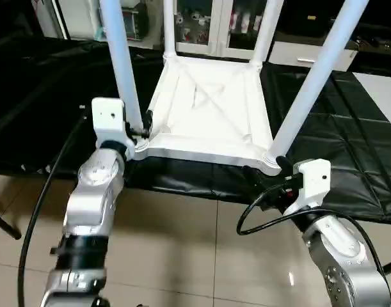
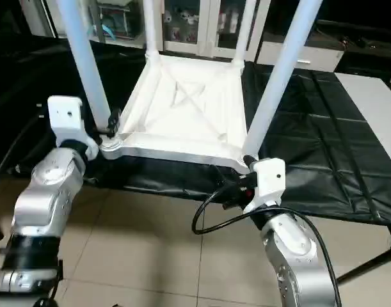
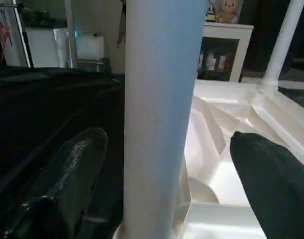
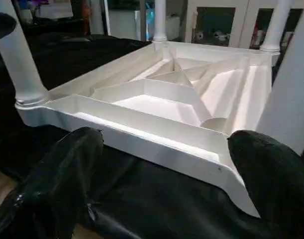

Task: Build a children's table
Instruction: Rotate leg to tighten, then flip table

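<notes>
A: White plastic children's table (image 1: 208,115) lies upside down on the black-draped work table (image 1: 349,141), X-ribbed underside up, near edge at the bench's front lip. Four long white tube legs stand in the corner sockets; near-left leg (image 1: 121,64), near-right leg (image 1: 317,77), two far legs behind.

B: Handling?

A: Judged light and hollow. Ribbed top looks stiff; legs are smooth, glossy, likely slippery under a pinch. With the legs up it reads top-heavy, and a push high on a tube would lever the socket.

B: Where to take hold?

A: Low on a leg, just above the flared collar, or on the thick rim by a corner socket (image 4: 27,97). Mid-panel ribs offer nothing to grip.

B: Grippers?

A: Left gripper (image 1: 143,125) straddles the near-left leg at its base; in the wrist view its black fingers (image 3: 67,174) stand apart either side of the tube, not clamped. Right gripper (image 1: 272,167) sits at the near-right corner, fingers (image 4: 67,169) spread wide, released, just short of the rim.

B: Risk?

A: A sideways tug could slide the table off the cloth edge.
</notes>
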`<state>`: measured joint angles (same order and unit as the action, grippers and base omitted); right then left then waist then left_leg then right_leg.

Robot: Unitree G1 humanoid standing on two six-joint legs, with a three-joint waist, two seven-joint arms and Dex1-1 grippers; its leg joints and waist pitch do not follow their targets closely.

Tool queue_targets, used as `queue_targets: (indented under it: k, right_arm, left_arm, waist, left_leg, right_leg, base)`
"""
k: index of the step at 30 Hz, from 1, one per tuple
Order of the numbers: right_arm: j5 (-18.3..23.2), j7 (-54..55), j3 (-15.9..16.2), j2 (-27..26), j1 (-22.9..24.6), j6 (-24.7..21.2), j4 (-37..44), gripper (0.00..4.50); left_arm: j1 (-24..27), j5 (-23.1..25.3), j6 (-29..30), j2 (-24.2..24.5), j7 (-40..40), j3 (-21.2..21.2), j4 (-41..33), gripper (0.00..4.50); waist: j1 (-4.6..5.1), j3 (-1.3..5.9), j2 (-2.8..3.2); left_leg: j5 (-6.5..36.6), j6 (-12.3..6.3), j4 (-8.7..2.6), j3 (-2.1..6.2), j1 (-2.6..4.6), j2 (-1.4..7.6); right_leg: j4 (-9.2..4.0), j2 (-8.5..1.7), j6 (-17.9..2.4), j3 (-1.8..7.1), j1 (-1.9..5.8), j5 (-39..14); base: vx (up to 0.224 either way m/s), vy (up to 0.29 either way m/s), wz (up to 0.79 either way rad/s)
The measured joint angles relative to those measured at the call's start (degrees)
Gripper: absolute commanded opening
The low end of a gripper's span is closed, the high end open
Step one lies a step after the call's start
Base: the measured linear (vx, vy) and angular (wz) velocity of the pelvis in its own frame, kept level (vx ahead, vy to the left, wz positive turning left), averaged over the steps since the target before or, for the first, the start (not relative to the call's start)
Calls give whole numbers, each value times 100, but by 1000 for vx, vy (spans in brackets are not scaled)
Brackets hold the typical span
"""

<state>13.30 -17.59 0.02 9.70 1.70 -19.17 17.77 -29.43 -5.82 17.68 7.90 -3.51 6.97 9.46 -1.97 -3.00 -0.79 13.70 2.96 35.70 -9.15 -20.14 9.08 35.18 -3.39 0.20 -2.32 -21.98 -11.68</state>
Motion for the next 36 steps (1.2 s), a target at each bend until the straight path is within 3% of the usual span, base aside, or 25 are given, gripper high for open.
queue_targets:
  k: [8, 12, 15, 17, 20, 23, 25, 27, 31, 32, 36]
  right_arm:
    - [-46, 38, 45, -30, -163, 77, -57, 450]
    - [-50, 45, 47, -48, -166, 93, -63, 450]
    - [-55, 81, 46, -55, -166, 115, -63, 450]
    - [-58, 93, 46, -60, -165, 117, -63, 450]
    - [-61, 103, 48, -78, -161, 125, -63, 450]
    - [-62, 104, 51, -88, -156, 127, -62, 450]
    - [-63, 105, 53, -93, -148, 127, -62, 450]
    - [-63, 105, 54, -97, -145, 127, -63, 450]
    - [-62, 102, 54, -96, -145, 129, -63, 450]
    - [-62, 99, 56, -97, -146, 129, -63, 450]
    - [-54, 92, 67, -117, -146, 128, -63, 450]
  left_arm:
    - [-1168, -174, -622, -53, 69, 322, 1566, 442]
    - [-1410, -228, -742, 13, 74, 430, 1881, 407]
    - [-1535, -371, -737, 34, 150, 615, 2098, 402]
    - [-1566, -450, -735, 35, 202, 710, 2129, 369]
    - [-1567, -473, -734, 11, 245, 771, 2171, 364]
    - [-1567, -532, -733, -19, 242, 788, 2200, 327]
    - [-1567, -578, -733, -34, 224, 791, 2201, 325]
    - [-1569, -645, -732, -66, 218, 838, 2221, 290]
    - [-1610, -856, -612, -165, 220, 1026, 2233, 271]
    - [-1647, -917, -523, -187, 214, 1070, 2232, 250]
    - [-1706, -1105, -258, -286, 260, 1219, 2127, 246]
  waist:
    - [4, -2, 5]
    - [1, -13, 25]
    - [-1, -16, 30]
    - [0, -17, 34]
    - [0, -17, 34]
    - [-2, -18, 34]
    - [-1, -17, 34]
    - [-1, -18, 34]
    - [-1, -19, 36]
    - [-2, -21, 39]
    - [-17, -38, 80]
  left_leg:
    - [-5, 1, -1, 0, -1, 1]
    - [-13, -18, -3, 0, -4, 1]
    - [-16, -22, -3, 0, -4, 2]
    - [-11, -13, -3, 0, -4, 2]
    - [-4, -1, -3, 0, -4, 3]
    - [-4, -1, -3, 0, -4, 3]
    - [-4, -1, -3, 0, -4, 3]
    - [-4, -1, -3, 0, -4, 3]
    - [-4, -1, -3, 0, -4, 3]
    - [-4, -1, -3, 0, -4, 3]
    - [-6, -6, -3, -5, -9, 2]
  right_leg:
    - [1, 0, 0, -2, -2, 5]
    - [-4, 0, -1, -4, -3, 4]
    - [-3, 0, -1, -6, -3, 5]
    - [-3, 0, -2, -4, -3, 5]
    - [-2, 0, -2, -5, -3, 5]
    - [-3, 0, -2, -5, -3, 5]
    - [-3, 0, -2, -5, -3, 5]
    - [-3, 0, -2, -5, -3, 5]
    - [-3, 0, -2, -4, -3, 5]
    - [-2, 0, -2, -4, -3, 5]
    - [-4, -3, -2, -3, -5, 5]
  base:
    - [0, 0, 0]
    - [0, 0, 0]
    - [0, 0, 0]
    - [0, 0, 0]
    - [0, 0, 0]
    - [0, 0, 0]
    - [0, 0, 0]
    - [0, 0, 0]
    - [0, 0, 0]
    - [0, 0, 0]
    - [0, 0, 0]
